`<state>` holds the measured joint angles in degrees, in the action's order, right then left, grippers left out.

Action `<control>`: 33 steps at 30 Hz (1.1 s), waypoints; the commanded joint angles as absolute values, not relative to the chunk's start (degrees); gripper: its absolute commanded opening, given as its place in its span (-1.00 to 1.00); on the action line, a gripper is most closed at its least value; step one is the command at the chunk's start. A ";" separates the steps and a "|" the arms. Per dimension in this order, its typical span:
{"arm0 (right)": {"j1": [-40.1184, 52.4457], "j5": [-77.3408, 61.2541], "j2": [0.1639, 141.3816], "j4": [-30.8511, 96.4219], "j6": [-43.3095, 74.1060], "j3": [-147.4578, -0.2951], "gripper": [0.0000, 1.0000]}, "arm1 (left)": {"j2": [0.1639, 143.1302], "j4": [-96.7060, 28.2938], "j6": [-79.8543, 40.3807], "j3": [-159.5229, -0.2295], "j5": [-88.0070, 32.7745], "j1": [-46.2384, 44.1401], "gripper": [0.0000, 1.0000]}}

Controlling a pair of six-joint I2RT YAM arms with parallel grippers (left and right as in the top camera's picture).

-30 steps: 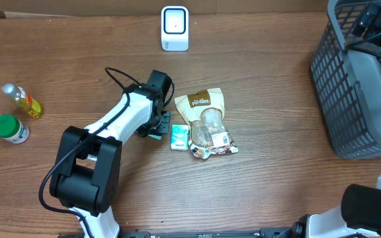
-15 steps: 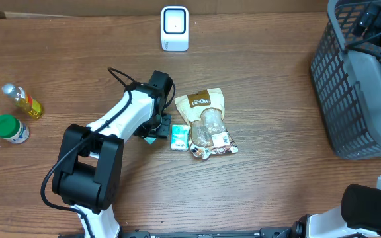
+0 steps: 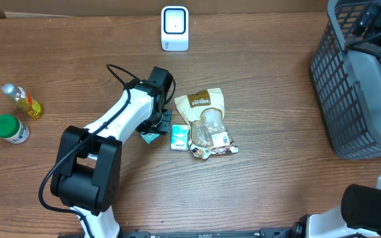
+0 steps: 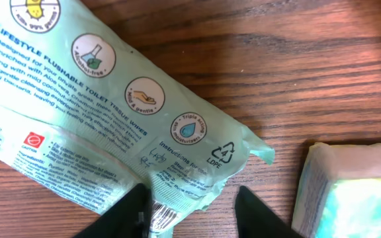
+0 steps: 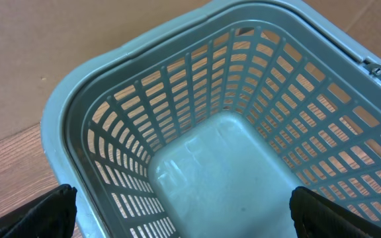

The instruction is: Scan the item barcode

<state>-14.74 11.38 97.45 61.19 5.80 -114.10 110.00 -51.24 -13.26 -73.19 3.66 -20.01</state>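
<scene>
Wipes (image 4: 104,112) fill most of the left wrist view, a pale green pack lying flat on the wooden counter (image 4: 296,73). Its top and left parts are cut off by the picture edge, so its full length cannot be seen. From above, the pack is almost all hidden under the left arm (image 3: 121,116) and left hand (image 3: 154,130); only a small green corner peeks out by the hand. What looks like a bit of barcode (image 4: 162,218) shows at the bottom of the wrist view, partly covered by a finger (image 4: 132,213) and too cut off to read. The small print on the pack is blurry. In the wrist view the pack's long side runs from the top left down to the lower right. Its pointed end aims right, toward a smaller pack (image 4: 349,188) that lies near it but not touching. The left hand's two fingers stand apart with the pack's lower edge between them; one is over the pack and the other is over bare wood, off the pack. The right hand (image 5: 184,215) is spread wide above the basket (image 5: 131,139), and only its two tips show in the bottom corners. The scanner (image 3: 174,28) stands well apart from the wipes, at the far edge of the counter.
</scene>
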 commanded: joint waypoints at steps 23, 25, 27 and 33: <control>-14.76 11.97 96.90 60.97 6.02 -115.13 1.00 | 108.47 -42.70 -13.30 -66.83 4.67 -19.86 -0.60; -14.76 11.97 96.90 60.97 6.02 -115.13 1.00 | 108.47 -42.41 -13.32 -66.19 4.60 -19.86 -0.56; -14.76 11.94 96.90 60.95 6.02 -115.13 1.00 | 108.47 -42.50 -13.30 -66.17 4.45 -19.86 -0.31; -14.76 11.97 96.90 60.95 6.02 -115.13 1.00 | 108.42 -43.97 -13.08 -69.80 4.47 -19.77 0.07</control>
<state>-14.74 11.42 97.45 61.17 5.78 -114.10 108.03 -42.96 -13.39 -68.16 3.68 -20.25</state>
